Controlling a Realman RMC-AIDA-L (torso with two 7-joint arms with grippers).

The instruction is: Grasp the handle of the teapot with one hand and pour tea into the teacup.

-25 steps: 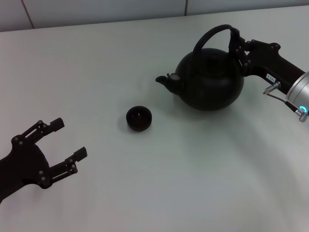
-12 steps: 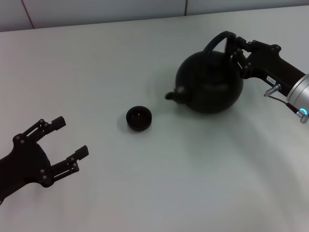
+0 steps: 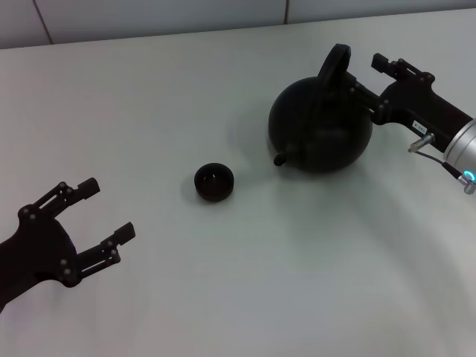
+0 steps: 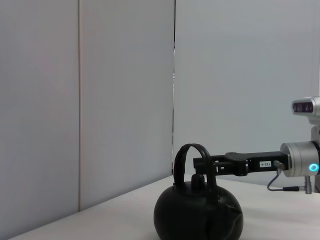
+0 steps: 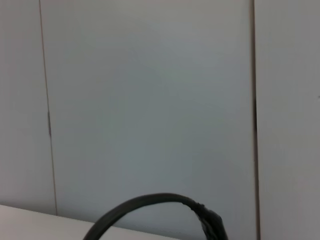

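The round black teapot [image 3: 320, 130] stands at the table's back right, its spout [image 3: 281, 158] turned toward me and the teacup. Its arched handle [image 3: 332, 63] shows edge-on from the head view. My right gripper [image 3: 361, 73] reaches in from the right at handle height and is open. Its nearer finger [image 3: 355, 91] touches the handle's foot, while the farther finger stands apart from the hoop. The left wrist view shows the same gripper [image 4: 200, 164] crossing the handle [image 4: 187, 150]. The tiny black teacup [image 3: 214, 182] sits left of the pot. My left gripper [image 3: 109, 210] rests open at the near left.
The pale table [image 3: 245, 282] runs back to a light panelled wall [image 3: 149, 18] just behind the teapot. In the right wrist view only part of the handle's arc [image 5: 150, 200] shows against that wall.
The teapot has turned on the spot: its spout swung from pointing left to pointing toward me, and the handle went from broadside to edge-on. The right gripper kept its direction and opened. The left arm stayed still.
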